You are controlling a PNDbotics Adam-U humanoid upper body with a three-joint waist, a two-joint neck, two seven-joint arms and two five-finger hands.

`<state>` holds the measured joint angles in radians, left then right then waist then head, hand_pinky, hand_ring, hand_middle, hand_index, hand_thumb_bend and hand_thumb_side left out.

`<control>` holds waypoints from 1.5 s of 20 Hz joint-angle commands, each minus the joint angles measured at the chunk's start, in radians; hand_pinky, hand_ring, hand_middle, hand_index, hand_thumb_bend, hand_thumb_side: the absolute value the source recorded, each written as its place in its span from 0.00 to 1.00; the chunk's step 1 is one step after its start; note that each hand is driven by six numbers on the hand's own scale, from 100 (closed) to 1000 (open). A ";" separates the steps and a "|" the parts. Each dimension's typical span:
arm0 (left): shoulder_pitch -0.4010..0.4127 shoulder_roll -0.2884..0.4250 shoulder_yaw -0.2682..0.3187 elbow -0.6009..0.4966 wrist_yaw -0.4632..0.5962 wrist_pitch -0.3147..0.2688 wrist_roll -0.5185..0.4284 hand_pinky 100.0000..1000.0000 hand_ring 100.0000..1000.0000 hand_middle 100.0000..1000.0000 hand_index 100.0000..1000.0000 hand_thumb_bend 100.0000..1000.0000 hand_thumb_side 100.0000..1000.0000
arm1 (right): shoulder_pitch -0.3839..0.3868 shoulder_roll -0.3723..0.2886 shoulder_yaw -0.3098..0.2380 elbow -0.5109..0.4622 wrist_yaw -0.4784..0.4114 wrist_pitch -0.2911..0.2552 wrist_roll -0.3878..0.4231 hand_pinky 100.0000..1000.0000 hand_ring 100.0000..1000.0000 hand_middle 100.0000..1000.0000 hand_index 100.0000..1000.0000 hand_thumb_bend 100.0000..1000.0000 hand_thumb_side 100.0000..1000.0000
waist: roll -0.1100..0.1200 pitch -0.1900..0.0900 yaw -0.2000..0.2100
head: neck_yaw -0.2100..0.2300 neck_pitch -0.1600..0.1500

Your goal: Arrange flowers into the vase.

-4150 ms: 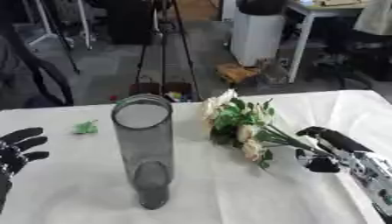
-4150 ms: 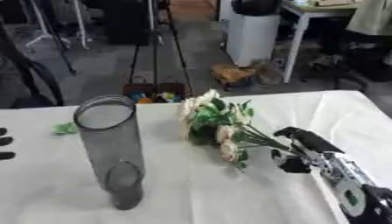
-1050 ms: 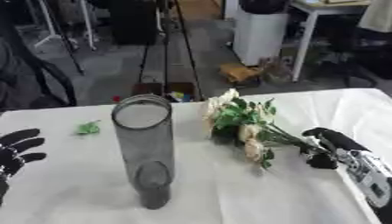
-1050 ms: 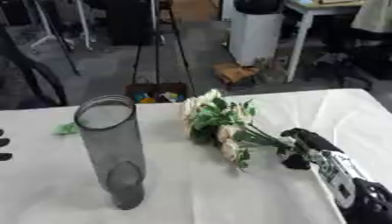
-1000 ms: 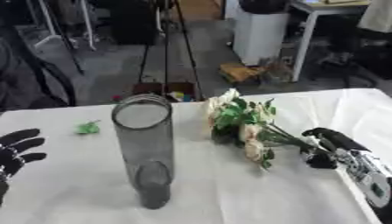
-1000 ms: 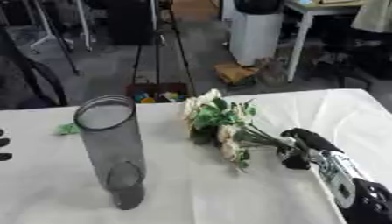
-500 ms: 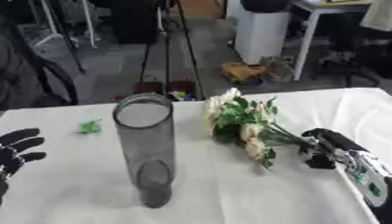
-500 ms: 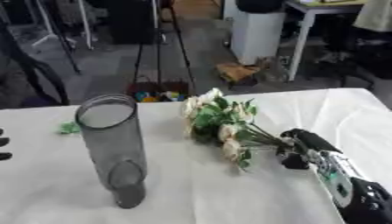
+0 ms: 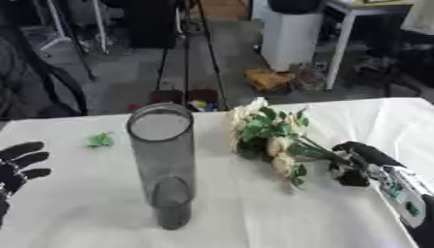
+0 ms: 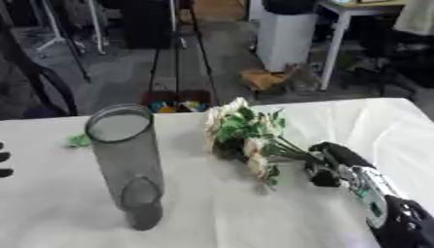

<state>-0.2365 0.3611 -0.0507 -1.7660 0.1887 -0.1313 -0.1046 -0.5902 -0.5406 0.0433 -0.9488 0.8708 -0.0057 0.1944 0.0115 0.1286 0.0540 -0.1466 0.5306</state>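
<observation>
There is no text, label, brand, number or sign that can be read in these views, not on the table and not behind it.

An office or lab workroom: beyond the white-covered table lies grey floor with a black tripod, a white cabinet-like unit, a white desk with thin legs, and part of a dark chair at left.
</observation>
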 commanded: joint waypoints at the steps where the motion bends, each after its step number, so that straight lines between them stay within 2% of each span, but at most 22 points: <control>1: -0.013 0.014 0.006 -0.012 0.005 0.000 -0.003 0.73 0.81 0.77 0.80 1.00 0.75 | -0.023 -0.019 -0.005 0.000 0.012 -0.004 -0.003 0.83 0.90 0.87 0.91 0.01 0.36 | 0.000 -0.012 0.002 | -0.003 0.002; 12: -0.012 0.013 0.005 -0.013 0.006 0.001 -0.003 0.73 0.81 0.77 0.80 1.00 0.75 | -0.033 -0.021 -0.004 0.027 0.065 -0.008 -0.015 0.85 0.90 0.88 0.92 0.03 0.34 | 0.001 -0.012 0.006 | -0.004 0.003; 19: -0.012 0.013 0.005 -0.013 0.006 0.001 -0.004 0.73 0.81 0.77 0.80 1.00 0.75 | -0.042 -0.021 -0.010 0.038 0.130 0.019 -0.045 0.85 0.89 0.88 0.91 0.04 0.32 | 0.004 -0.012 0.008 | -0.006 0.003; 30: -0.012 0.012 0.005 -0.013 0.008 0.001 -0.004 0.73 0.81 0.77 0.80 1.00 0.75 | -0.050 -0.020 -0.015 0.055 0.185 0.047 -0.073 0.84 0.89 0.88 0.91 0.05 0.31 | 0.008 -0.012 0.009 | -0.008 0.005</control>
<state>-0.2366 0.3606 -0.0508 -1.7660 0.1920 -0.1296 -0.1067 -0.6250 -0.5400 0.0374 -0.8941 1.0407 0.0377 0.1277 0.0178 0.1286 0.0621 -0.1520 0.5345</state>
